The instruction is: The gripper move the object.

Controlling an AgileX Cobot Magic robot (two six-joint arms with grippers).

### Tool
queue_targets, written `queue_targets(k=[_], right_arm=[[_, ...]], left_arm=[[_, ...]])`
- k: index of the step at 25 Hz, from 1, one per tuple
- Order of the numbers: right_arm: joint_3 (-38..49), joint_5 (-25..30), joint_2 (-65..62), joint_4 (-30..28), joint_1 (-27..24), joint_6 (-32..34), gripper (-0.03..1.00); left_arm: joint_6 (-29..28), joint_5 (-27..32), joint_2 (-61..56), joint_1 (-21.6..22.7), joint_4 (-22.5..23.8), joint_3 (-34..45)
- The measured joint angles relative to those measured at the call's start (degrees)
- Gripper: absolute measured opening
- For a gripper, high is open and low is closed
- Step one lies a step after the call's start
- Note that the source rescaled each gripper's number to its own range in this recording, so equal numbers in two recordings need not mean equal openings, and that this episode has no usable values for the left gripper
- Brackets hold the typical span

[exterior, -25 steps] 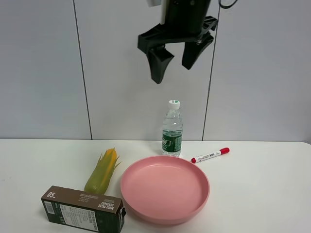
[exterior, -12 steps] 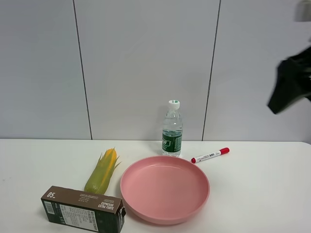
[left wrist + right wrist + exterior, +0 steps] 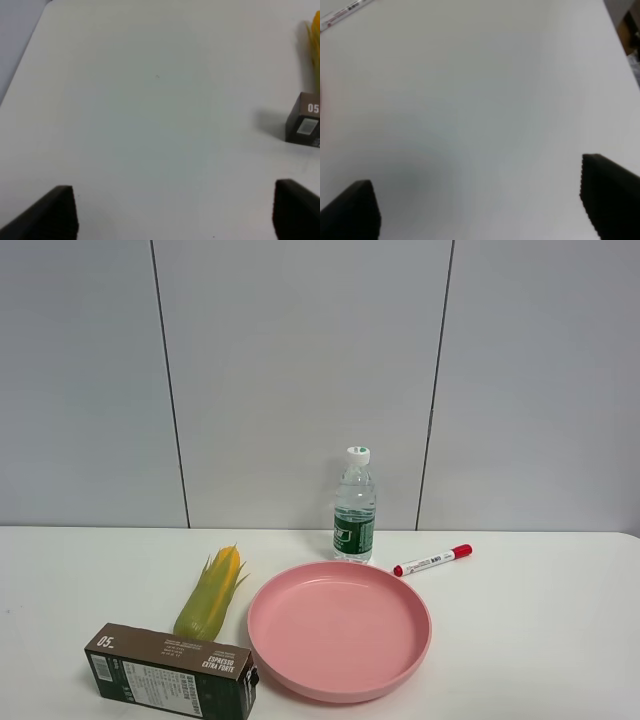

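Observation:
The dark brown carton [image 3: 170, 670] printed "05" and "ESPRESSO EXTRA FORTE" lies flat at the table's front left, next to the corn cob [image 3: 210, 595]. No gripper or arm shows in the exterior high view. In the left wrist view my left gripper [image 3: 175, 210] is open and empty above bare table, with the carton's end [image 3: 303, 125] off to one side, apart from it. In the right wrist view my right gripper [image 3: 480, 200] is open and empty above bare table.
A pink plate [image 3: 340, 625] sits at the front middle. A water bottle [image 3: 354, 505] stands behind it. A red-capped marker [image 3: 432, 560] lies to the bottle's right and shows in the right wrist view [image 3: 340, 15]. The corn tip [image 3: 316, 45] shows in the left wrist view.
In the exterior high view the open black gripper swung from the top middle to the right edge, then left the view. The things on the table have not moved.

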Motion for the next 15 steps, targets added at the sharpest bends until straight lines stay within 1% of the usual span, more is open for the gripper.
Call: queue_targets(k=[2, 4, 6, 10, 13, 15], right_arm=[[1.2, 1.9, -5.4, -1.3, -0.6, 0.4, 0.98], [2.4, 2.6, -9.7, -1.6, -0.6, 0.9, 1.00], [3.8, 2.3, -14.0, -1.1, -0.6, 2.2, 1.00], [8.8, -0.4, -20.6, 2.1, -0.6, 3.3, 1.00], [12.9, -4.0, -20.8, 4.2, -0.6, 3.6, 1.00], [13.3, -4.7, -20.8, 4.3, -1.0, 4.4, 1.00]], left_arm=[[0.0, 0.0, 0.0, 0.0, 0.0, 0.0], [0.0, 0.0, 0.0, 0.0, 0.0, 0.0], [0.0, 0.0, 0.0, 0.0, 0.0, 0.0], [0.0, 0.0, 0.0, 0.0, 0.0, 0.0], [0.0, 0.0, 0.0, 0.0, 0.0, 0.0], [0.0, 0.0, 0.0, 0.0, 0.0, 0.0]])
